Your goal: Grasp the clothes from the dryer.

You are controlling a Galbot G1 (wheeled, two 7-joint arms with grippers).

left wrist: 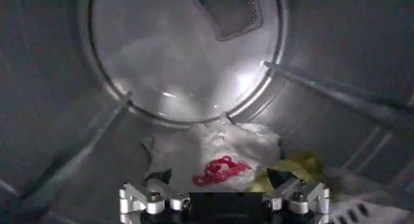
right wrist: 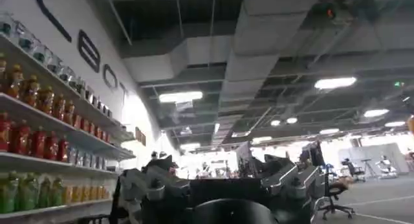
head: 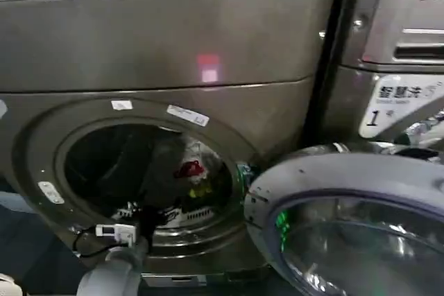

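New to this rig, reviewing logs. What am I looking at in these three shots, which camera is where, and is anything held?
It is a two-armed robot facing a bronze-grey front-loading dryer whose glass door hangs open.

The head view looks down from the robot's head. Its left arm reaches into the drum.

The left wrist view rides on that arm, inside the drum. The left gripper is open, just short of the clothes, a white bundle with red and yellow-green patches on the drum floor. Nothing is held.

The right wrist view points away at shelves of bottles; the right gripper looks parked.
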